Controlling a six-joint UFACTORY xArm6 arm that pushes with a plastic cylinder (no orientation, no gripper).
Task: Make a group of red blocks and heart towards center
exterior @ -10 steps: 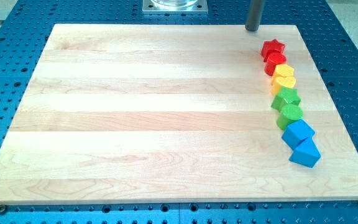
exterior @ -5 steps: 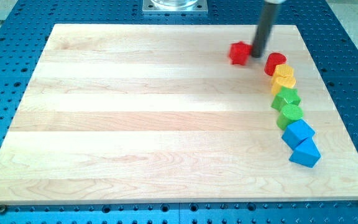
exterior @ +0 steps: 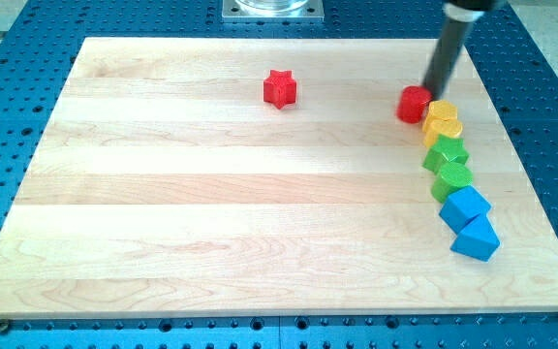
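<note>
A red star block (exterior: 280, 88) lies on the wooden board towards the top middle. A second red block (exterior: 414, 104), rounded in shape, sits at the upper right, just left of the yellow blocks. My tip (exterior: 435, 92) stands right beside that red block, at its upper right, touching or nearly touching it. A yellow heart block (exterior: 442, 112) and another yellow block (exterior: 444, 129) sit directly right of and below the red block.
Below the yellow ones, a column runs down the view's right: two green blocks (exterior: 446, 153) (exterior: 452, 177), then two blue blocks (exterior: 465, 206) (exterior: 476, 238). The wooden board (exterior: 211, 213) lies on a blue perforated table.
The red star has slid left across the board, away from the column. My tip has gone back right and pushed the rounded red block slightly left out of the column.
</note>
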